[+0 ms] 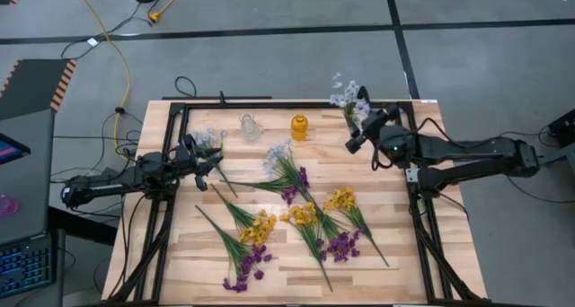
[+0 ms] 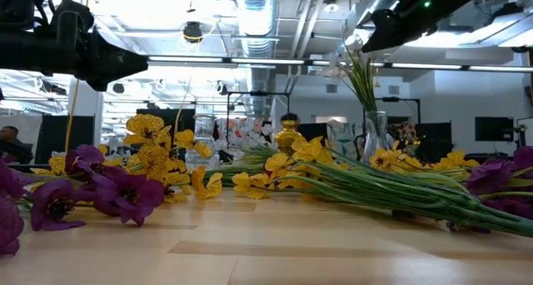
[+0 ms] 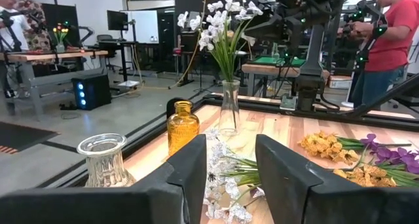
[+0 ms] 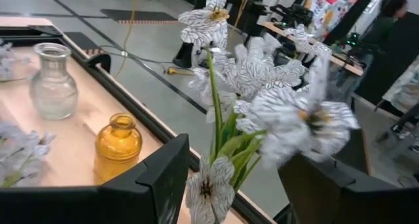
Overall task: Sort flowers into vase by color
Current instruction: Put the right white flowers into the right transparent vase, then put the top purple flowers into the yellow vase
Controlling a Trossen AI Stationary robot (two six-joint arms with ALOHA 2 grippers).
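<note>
Light, floppy white sprig (image 3: 222, 185) beside the clear vase (image 3: 105, 160) lies below the left gripper (image 3: 230, 175)'s empty, part-open fingers, best pinched low on its stiff stem; the right gripper (image 4: 229, 178), open around a white sprig, waits by the amber vase (image 4: 118, 142).

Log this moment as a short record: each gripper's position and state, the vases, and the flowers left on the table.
left gripper: part open, empty, above a white sprig at the table's left side
right gripper: open, around white flowers standing in a clear vase at the far right
other vases: clear vase and amber vase at the far edge, both without flowers
loose on table: yellow flowers, purple flowers, one more white sprig
</note>
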